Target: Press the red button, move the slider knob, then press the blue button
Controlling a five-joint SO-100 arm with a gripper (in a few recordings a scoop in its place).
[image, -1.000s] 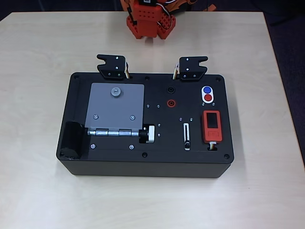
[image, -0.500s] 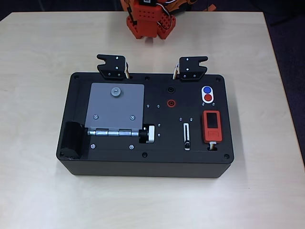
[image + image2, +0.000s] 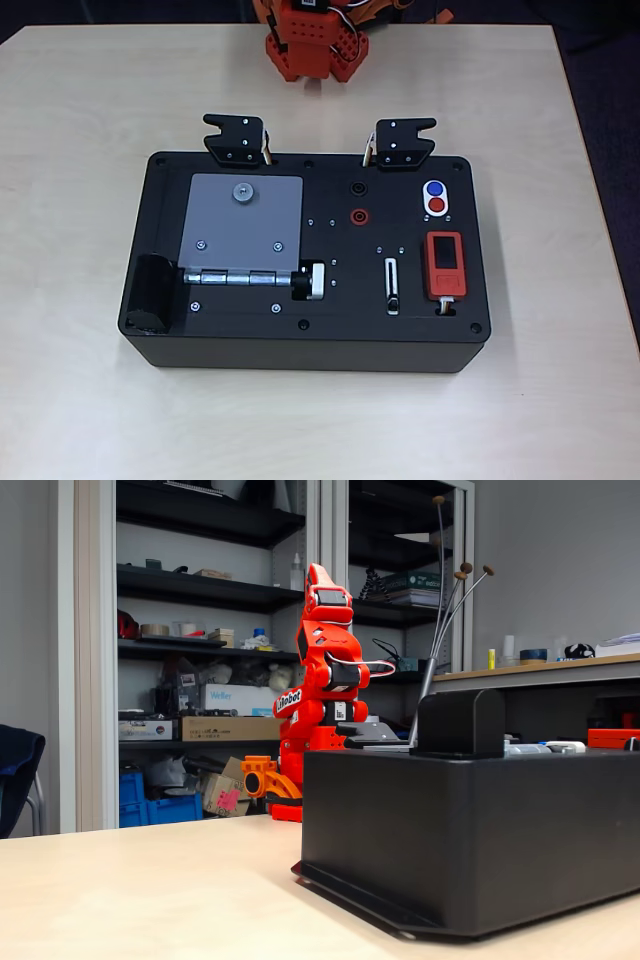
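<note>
- On the pale wood-grain table (image 3: pixel 80 100) from overhead, I've got a matte black box (image 3: pixel 305 345) with rounded corners, sitting square to the camera.
- Near its right end there's a white oval surround holding two flat round buttons: the blue button (image 3: pixel 434 189) sits on the far side, the red button (image 3: pixel 436 206) touching distance below it.
- The slider knob (image 3: pixel 393 301) is a tiny dark nub at the near end of a narrow white-rimmed slot, just left of a red rectangular device (image 3: pixel 445 265) with a dark screen.
- Left half: a flat grey metal plate (image 3: pixel 240 225) on a shiny hinge, with a round grey knob (image 3: pixel 310 281) near the middle of its far edge.
- Mid-panel has a red ring socket (image 3: pixel 357 215) and a black one above it.
- Two black latch brackets (image 3: pixel 237 139) stick up on the far edge.
- The orange arm (image 3: pixel 318 680) is folded upright behind the box in the fixed view; can't tell from here whether its gripper is open or closed.
- Cluttered shelves (image 3: pixel 200 590) fill the background.
</note>
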